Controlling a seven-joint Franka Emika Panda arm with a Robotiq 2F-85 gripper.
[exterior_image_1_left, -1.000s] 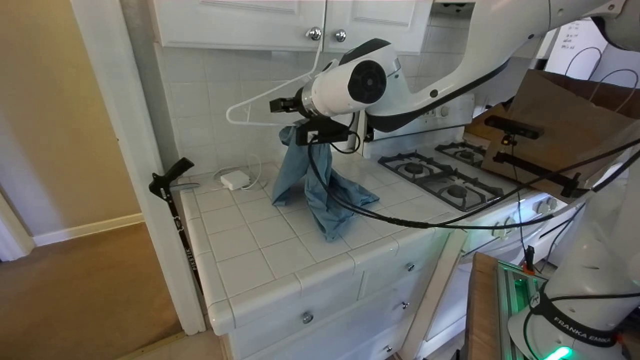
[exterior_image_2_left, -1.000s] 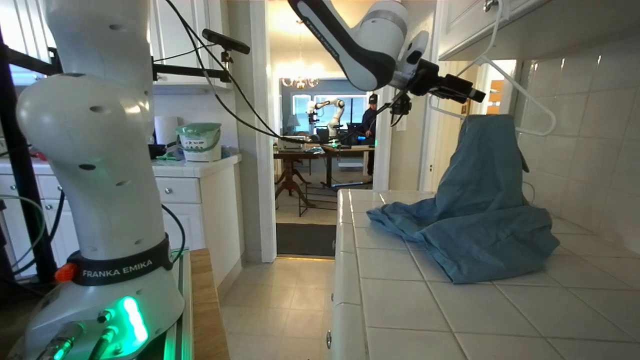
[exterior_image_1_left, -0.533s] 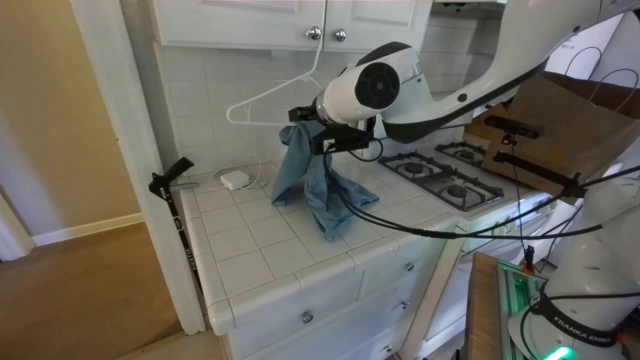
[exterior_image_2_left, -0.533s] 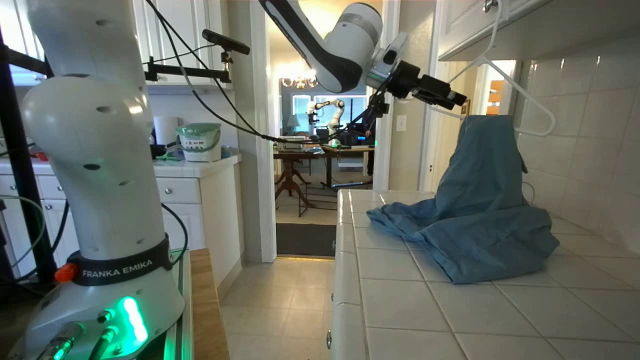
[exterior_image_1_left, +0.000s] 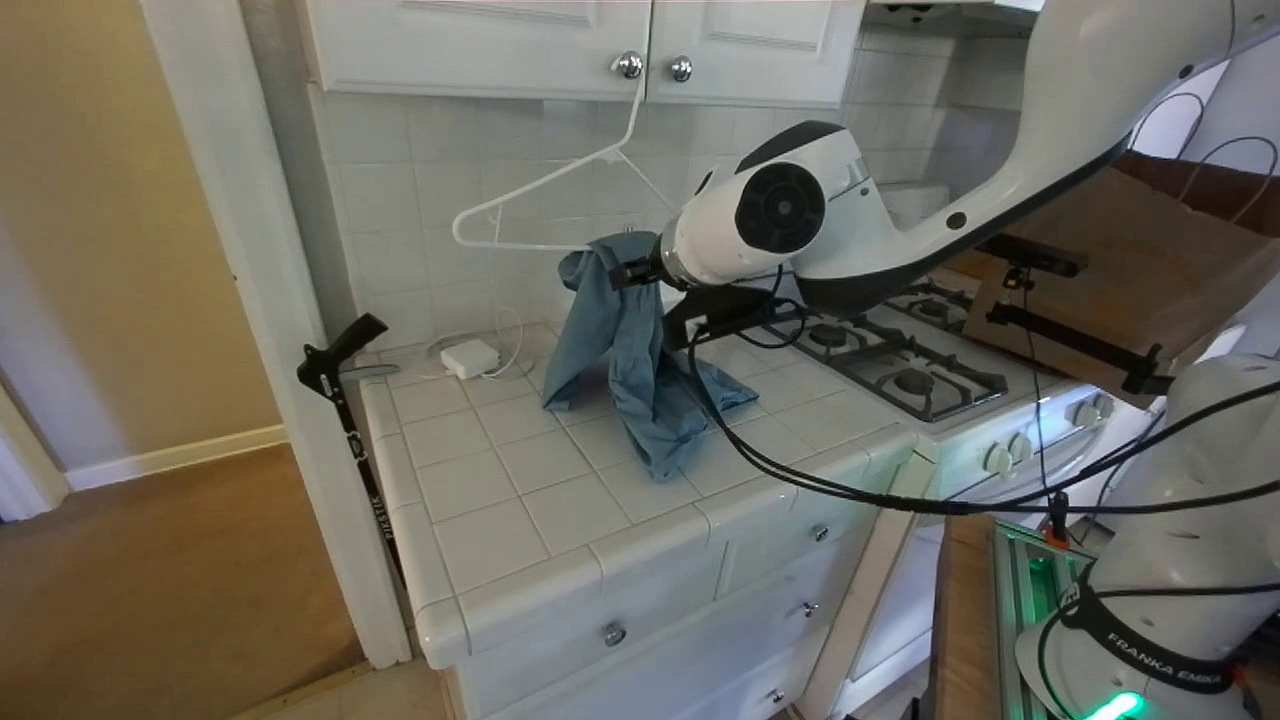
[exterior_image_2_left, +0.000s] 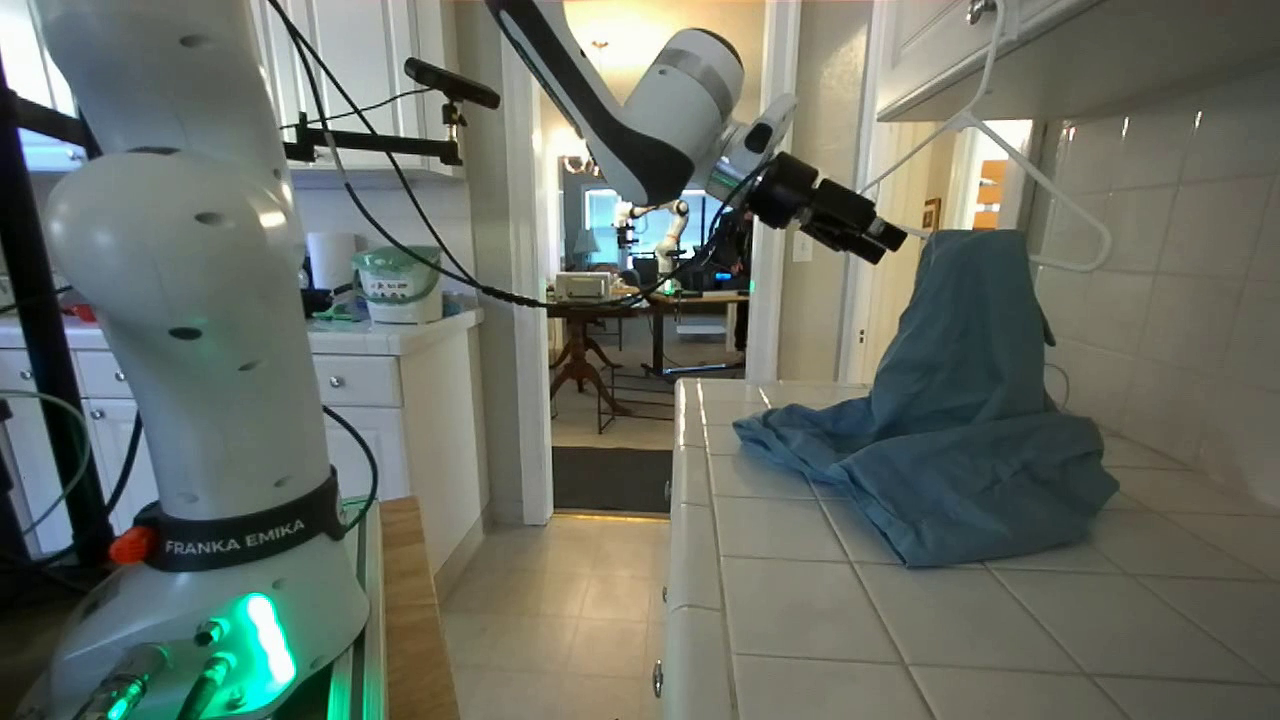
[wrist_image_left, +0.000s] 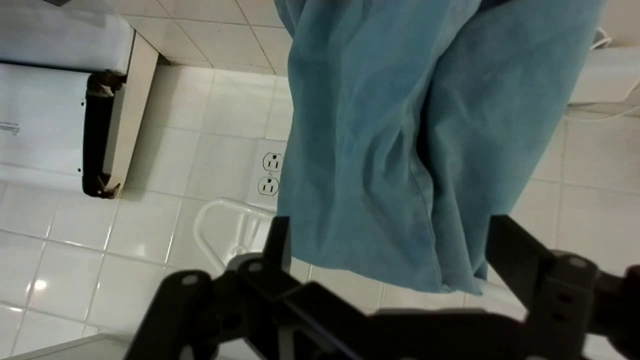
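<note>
While a tiled counter (exterior_image_1_left: 500, 515) spans the lower middle of an exterior view, with a stove (exterior_image_1_left: 960, 440) at right and black cables (exterior_image_1_left: 960, 508) crossing in front, the gripper (wrist_image_left: 391, 241), fingers apart, is near blue cloth (exterior_image_1_left: 625, 340) draped mid-frame over a hanger (exterior_image_1_left: 548, 181).

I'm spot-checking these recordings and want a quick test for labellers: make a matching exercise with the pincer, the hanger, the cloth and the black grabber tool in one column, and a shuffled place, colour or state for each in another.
Column one
A. pincer
B. white hanger
C. cloth
D. black grabber tool

Column two
1. beside the door frame, at the end of the tiled counter
2. open
3. hanging from a cabinet knob
4. blue

Pairs: A-2; B-3; C-4; D-1
</note>
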